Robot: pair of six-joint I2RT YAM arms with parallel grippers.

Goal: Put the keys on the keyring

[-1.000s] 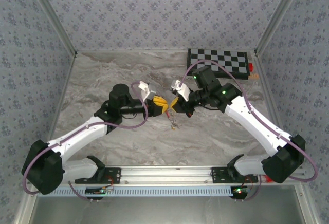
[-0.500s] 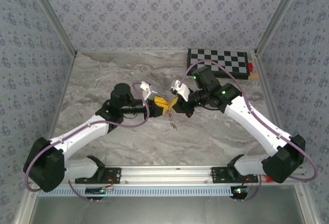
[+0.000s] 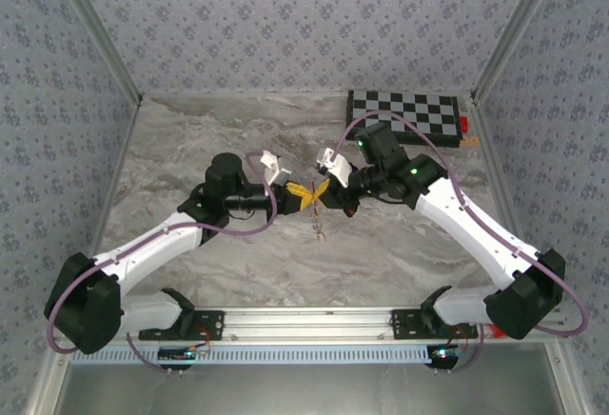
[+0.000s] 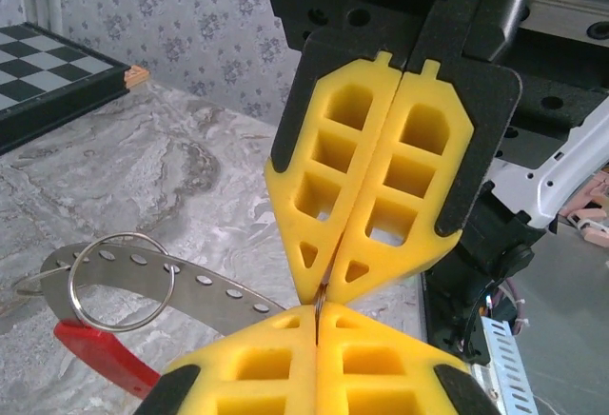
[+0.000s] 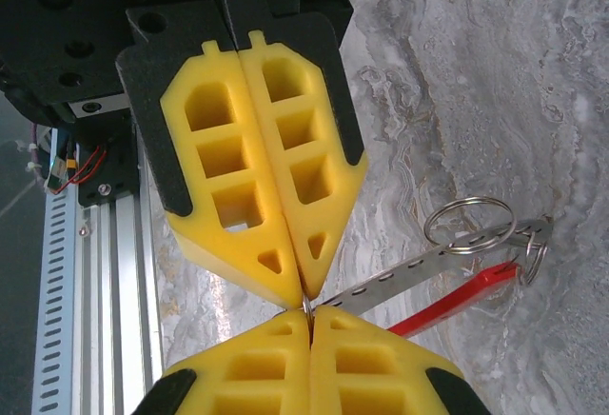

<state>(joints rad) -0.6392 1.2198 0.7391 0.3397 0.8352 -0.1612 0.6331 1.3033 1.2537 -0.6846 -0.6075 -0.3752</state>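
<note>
My left gripper (image 3: pixel 306 195) and right gripper (image 3: pixel 320 191) meet tip to tip above the middle of the table. Both are shut on the same thin metal keyring (image 4: pixel 322 298), seen edge-on at the touching yellow fingertips (image 5: pixel 306 306). A bundle hangs from that pinch towards the table (image 3: pixel 317 227). It is made up of a perforated grey metal strip (image 5: pixel 428 267), a red strip (image 5: pixel 457 299) and a round wire ring (image 5: pixel 471 200). The left wrist view shows the same strip (image 4: pixel 190 282), red piece (image 4: pixel 105 358) and wire ring (image 4: pixel 169 286). I cannot tell whether there are keys in this bundle.
A black-and-white chessboard (image 3: pixel 404 115) lies at the back right of the marble table (image 3: pixel 190 148). Patterned walls close in the sides and back. An aluminium rail (image 3: pixel 314 320) carrying both arm bases runs along the near edge.
The left gripper has slid right until it touches the right gripper's tips, and its jaws have shut on the ring. The hanging bundle hangs at about the same height. The right arm has barely moved.
</note>
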